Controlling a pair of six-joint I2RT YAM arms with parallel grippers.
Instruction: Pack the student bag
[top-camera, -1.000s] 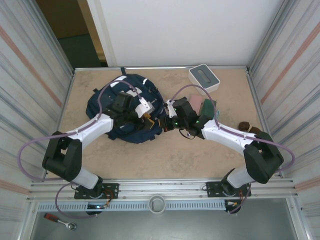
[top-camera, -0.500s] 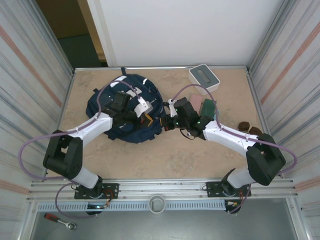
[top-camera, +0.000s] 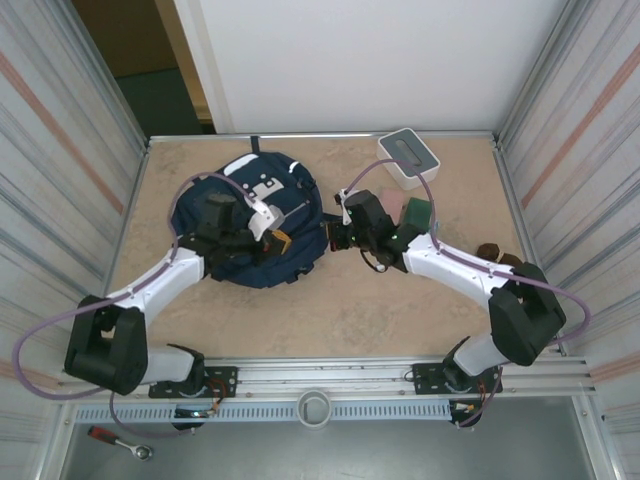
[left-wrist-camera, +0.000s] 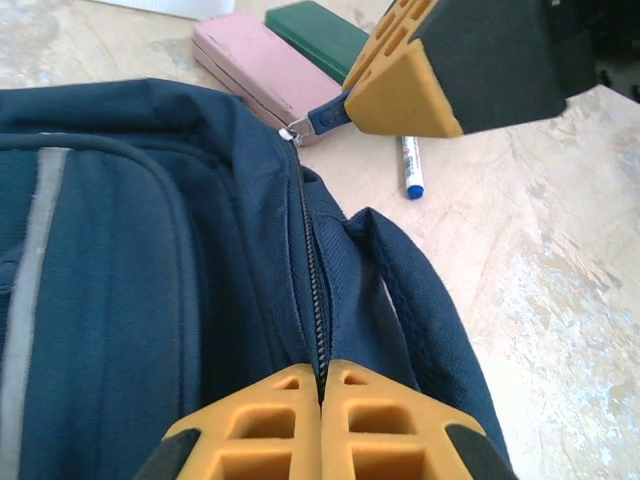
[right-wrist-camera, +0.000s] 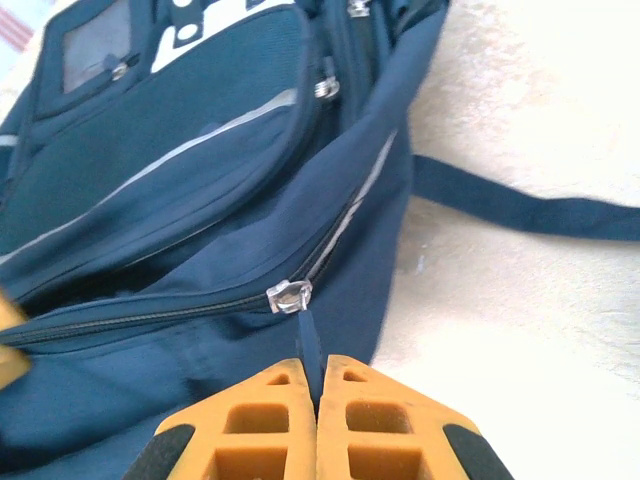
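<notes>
Top external view shows one large navy-blue fabric student bag with white patches. It lies on the beige table, in the left half toward the back. Two grippers meet at its right side. In the left wrist view, the left gripper has its two orange fingers pressed together on the bag's fabric, right on the closed zipper line. In the right wrist view, the right gripper has its fingers closed narrow on one dark-blue zipper pull tab, which hangs from a silver slider. One dark strap lies flat on the table beside the bag. A short way to the right of the bag lie one flat pink case and one flat green case, side by side, and near them one white pen with a blue cap. One white box stands at the back.
</notes>
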